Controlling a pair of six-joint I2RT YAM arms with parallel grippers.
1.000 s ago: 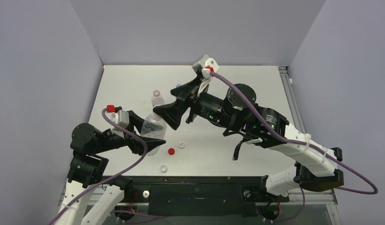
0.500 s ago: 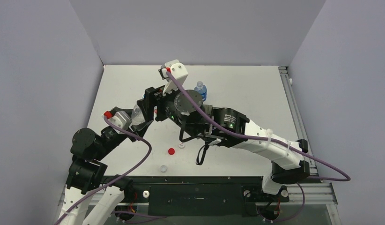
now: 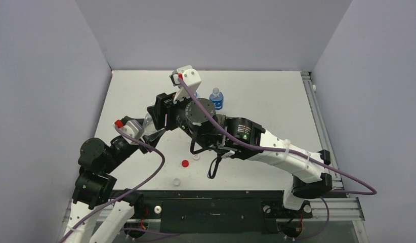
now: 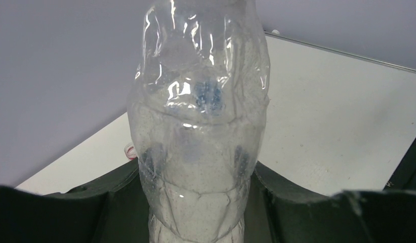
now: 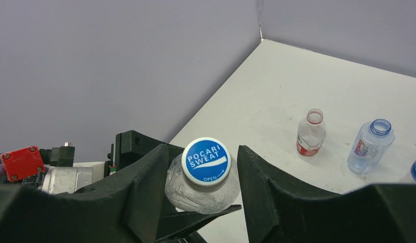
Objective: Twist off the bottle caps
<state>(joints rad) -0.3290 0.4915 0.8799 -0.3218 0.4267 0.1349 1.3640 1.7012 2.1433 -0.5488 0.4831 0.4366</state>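
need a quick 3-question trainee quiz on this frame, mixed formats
1. True or false: the held bottle is already uncapped.
2. Which gripper clamps its body? A left, B right.
3. How many loose caps lie on the table?

Key
1. False: the blue cap is on its neck.
2. A: the left gripper.
3. Three: a red cap, a white cap and another white cap.

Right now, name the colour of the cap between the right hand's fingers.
Blue cap, white lettering; best in right wrist view.
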